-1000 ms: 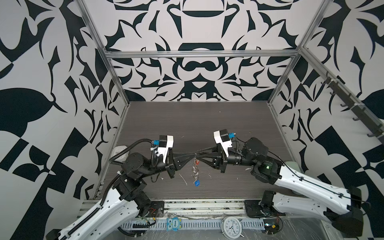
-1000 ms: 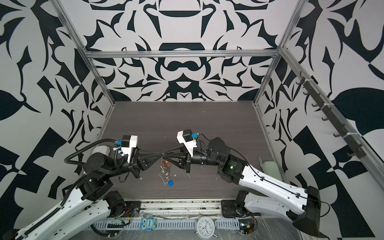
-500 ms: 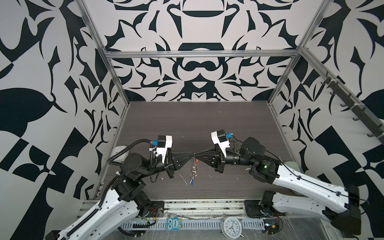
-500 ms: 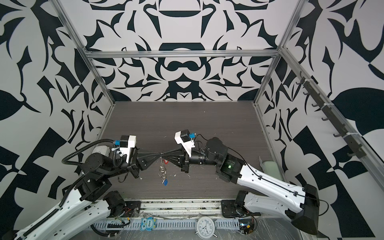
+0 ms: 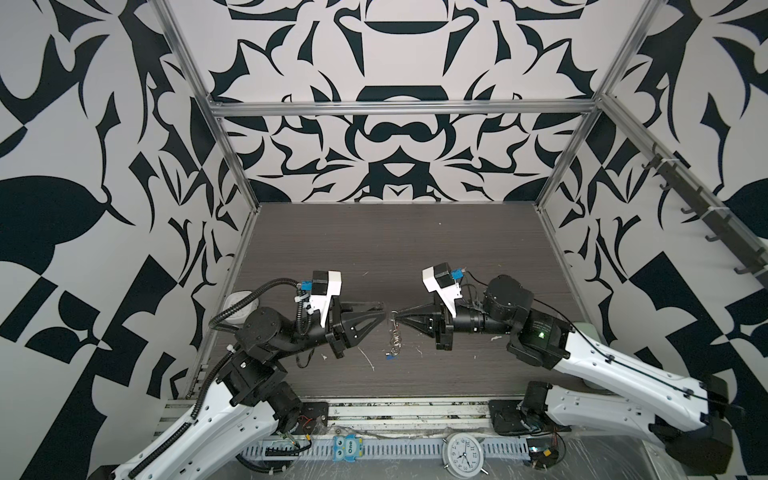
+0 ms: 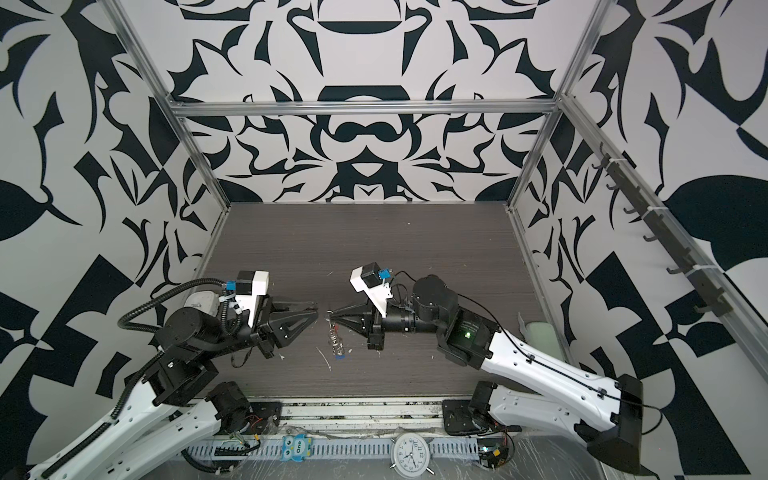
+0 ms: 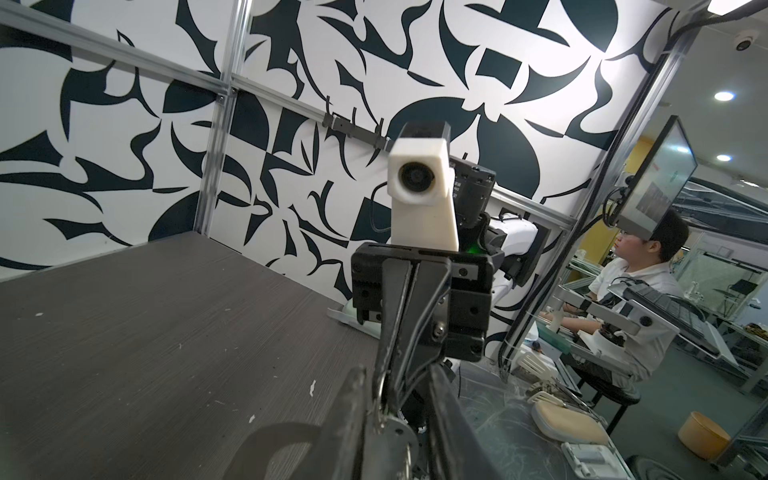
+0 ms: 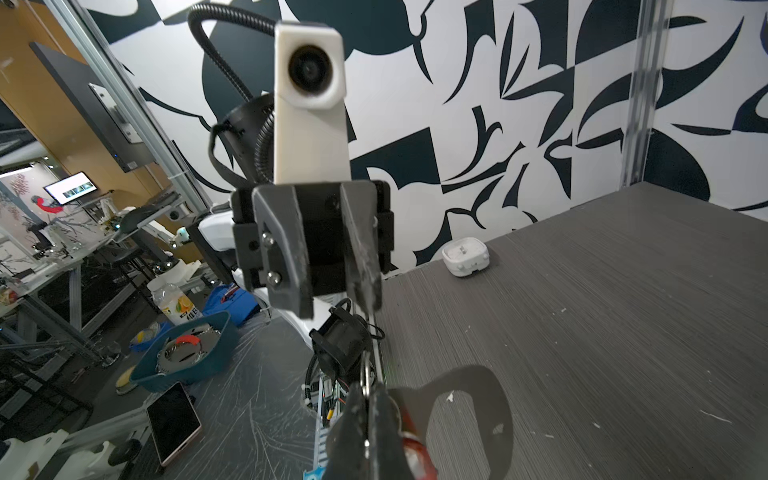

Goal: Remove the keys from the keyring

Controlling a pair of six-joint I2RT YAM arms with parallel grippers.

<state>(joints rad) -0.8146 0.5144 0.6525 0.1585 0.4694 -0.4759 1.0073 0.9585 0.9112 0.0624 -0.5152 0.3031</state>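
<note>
left black gripper (image 5: 383,312) jaws have parted since a moment ago, tips just beside the small silver metal key bunch (image 5: 392,341); right black gripper (image 5: 395,321) pinched tight on its top ring, bunch hanging over dark grey wood-grain table (image 5: 374,249), oblong blue plastic tag (image 5: 389,356) lowest, red-orange tag (image 8: 415,451) beside the right fingers

Left tool (image 5: 384,312) ajar, right tool (image 5: 395,319) tight.
</note>
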